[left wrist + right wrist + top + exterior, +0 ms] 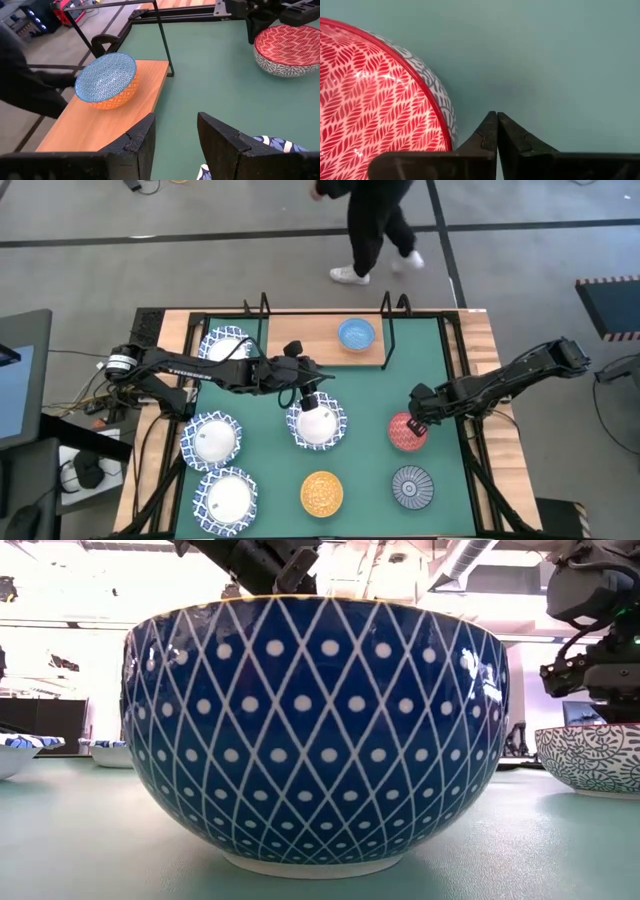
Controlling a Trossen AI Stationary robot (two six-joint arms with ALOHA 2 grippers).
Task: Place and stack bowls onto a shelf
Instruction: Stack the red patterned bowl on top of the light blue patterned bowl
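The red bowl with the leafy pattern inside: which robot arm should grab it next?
The right arm, probably. Its claw, shut, already sits beside the round red bowl, just outside the rim. The left claw, open, hangs over a large white bowl with a blue lattice rim, farther from the red one.

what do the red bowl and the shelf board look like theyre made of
Red bowl: probably glazed ceramic, going by the glossy highlights on its printed leaf pattern. Shelf board: light wood or wood laminate, matte with faint straight grain; which of the two cannot be told.
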